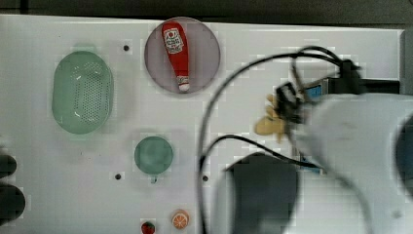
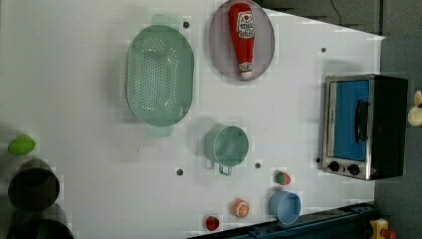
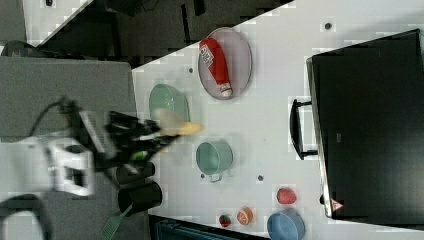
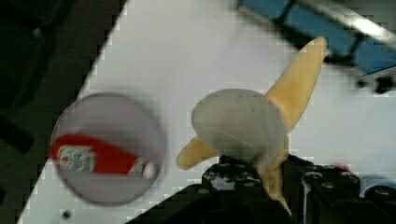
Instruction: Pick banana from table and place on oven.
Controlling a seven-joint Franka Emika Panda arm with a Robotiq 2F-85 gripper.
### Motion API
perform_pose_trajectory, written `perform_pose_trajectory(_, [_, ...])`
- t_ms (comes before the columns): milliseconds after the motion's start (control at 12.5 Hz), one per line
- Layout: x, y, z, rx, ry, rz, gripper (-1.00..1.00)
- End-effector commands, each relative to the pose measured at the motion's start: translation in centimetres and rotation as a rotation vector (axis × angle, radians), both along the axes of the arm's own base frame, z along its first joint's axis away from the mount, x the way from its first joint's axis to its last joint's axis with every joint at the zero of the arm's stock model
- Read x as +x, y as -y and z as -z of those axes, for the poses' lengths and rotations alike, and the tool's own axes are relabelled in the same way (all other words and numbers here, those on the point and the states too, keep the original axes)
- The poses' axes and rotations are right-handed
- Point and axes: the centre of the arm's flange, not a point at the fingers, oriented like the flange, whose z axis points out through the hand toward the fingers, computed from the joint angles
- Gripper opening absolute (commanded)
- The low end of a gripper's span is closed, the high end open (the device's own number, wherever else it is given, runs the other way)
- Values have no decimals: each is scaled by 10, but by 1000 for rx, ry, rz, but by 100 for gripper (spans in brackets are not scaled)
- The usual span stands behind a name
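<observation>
Between the gripper's (image 4: 261, 179) pinching fingers sits the peeled toy banana (image 4: 247, 126) — lifted clear of the white table (image 4: 187, 56), peel flaps splayed outward — the toaster oven (image 2: 366, 124) lies well apart.

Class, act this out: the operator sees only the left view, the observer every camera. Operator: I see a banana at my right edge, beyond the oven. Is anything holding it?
Observer: Yes, the wrist view shows the claw shut on the banana.
Operator: Is it on the oven yet?
Observer: No. In the right view it hangs in the claw, off to the right view's left of the oven's black top.
Operator: And from above?
Observer: In the top view it is to the top view's right of the plate holding the ketchup bottle.
</observation>
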Motion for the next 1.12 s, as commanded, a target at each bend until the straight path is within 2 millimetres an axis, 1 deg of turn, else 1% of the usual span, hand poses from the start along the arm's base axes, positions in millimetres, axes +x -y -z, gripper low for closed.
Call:
perform_pose_trajectory(80, [-9, 90, 56, 12, -78, -81, -57])
perform_pose_trajectory(320, [-10, 159, 91, -66, -59, -159, -56])
perform_pose_trajectory(480, [-10, 193, 112, -123, -68, -248, -57])
perform_pose_trajectory(640, [-12, 219, 128, -151, -107, -302, -57])
perform_pose_trajectory(720, [-14, 231, 133, -159, -127, -319, -57])
perform_pose_trajectory(880, [-17, 245, 140, -171, -155, -390, -57])
perform_pose_trajectory(960, [-19, 248, 142, -168, -162, -408, -47])
perform_pose_trajectory(1120, [-17, 245, 144, -164, -164, -415, -4])
